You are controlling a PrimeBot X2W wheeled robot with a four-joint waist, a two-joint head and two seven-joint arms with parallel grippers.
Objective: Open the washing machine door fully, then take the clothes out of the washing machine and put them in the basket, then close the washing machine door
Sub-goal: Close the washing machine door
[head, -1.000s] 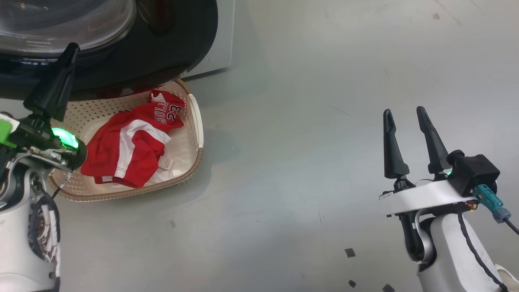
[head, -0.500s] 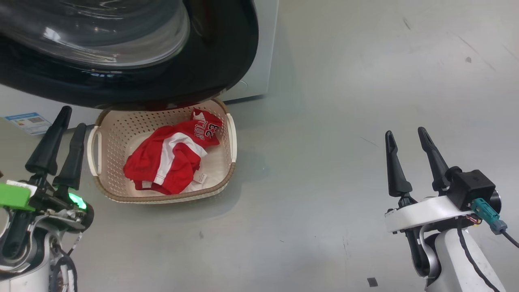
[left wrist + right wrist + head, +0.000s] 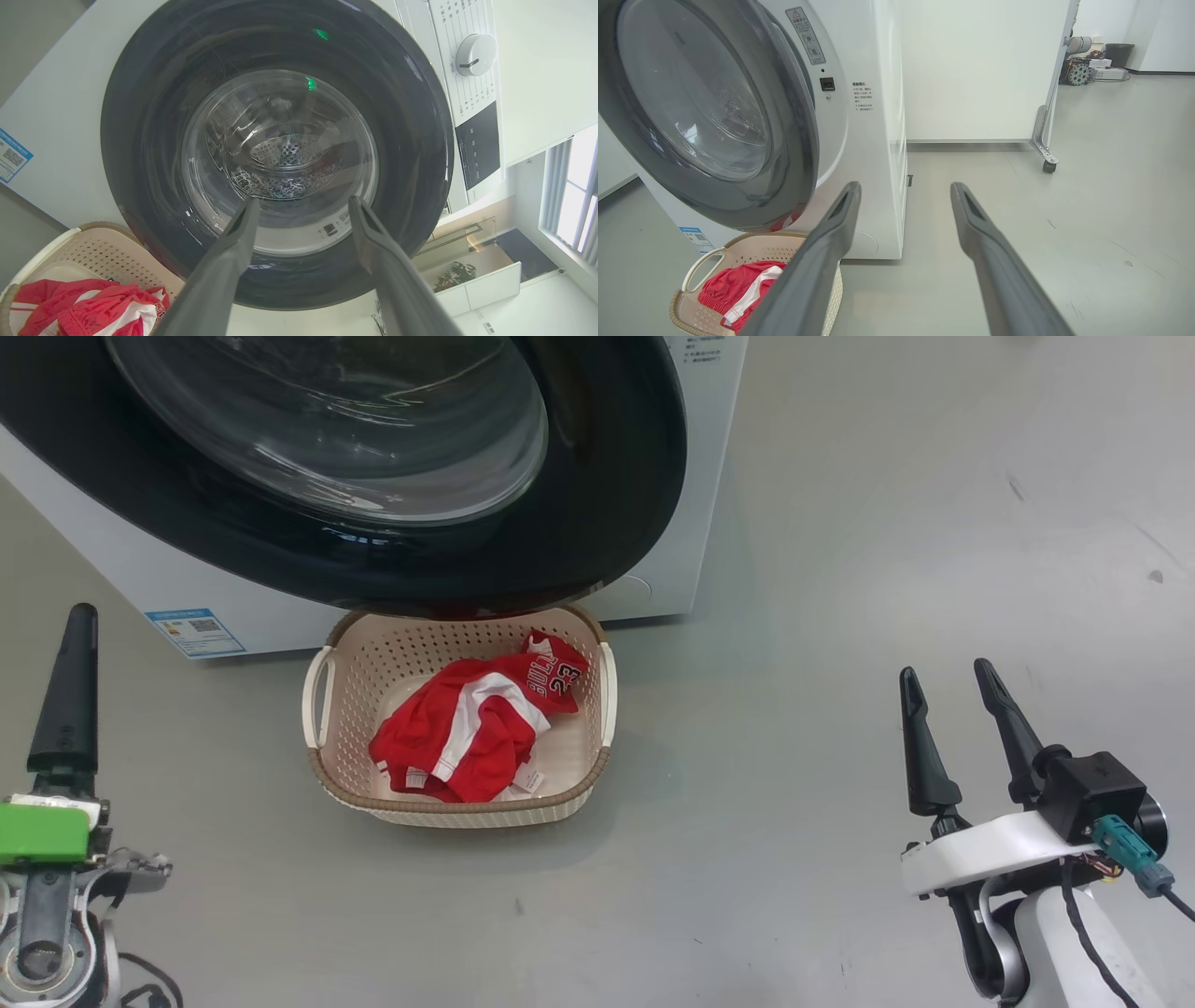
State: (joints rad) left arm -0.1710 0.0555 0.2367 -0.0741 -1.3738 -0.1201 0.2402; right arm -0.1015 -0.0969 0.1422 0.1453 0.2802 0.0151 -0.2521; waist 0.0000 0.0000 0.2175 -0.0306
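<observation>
Grey floor (image 3: pixel 840 616), door (image 3: pixel 644 513) covering far basket rim (image 3: pixel 467 803)

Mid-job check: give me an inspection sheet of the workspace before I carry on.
Surface: grey floor, a few small dark marks.
Job's things: washing machine door swung open; basket on the floor below it, red clothes inside.
Clutter: nothing seen.
Grippers: left gripper open, empty, facing the door; right gripper open, empty, off to the side.
Cables: black cable along the right forearm, teal plug at the wrist.
Surroundings: white wheeled partition; gear in the far corner.
</observation>
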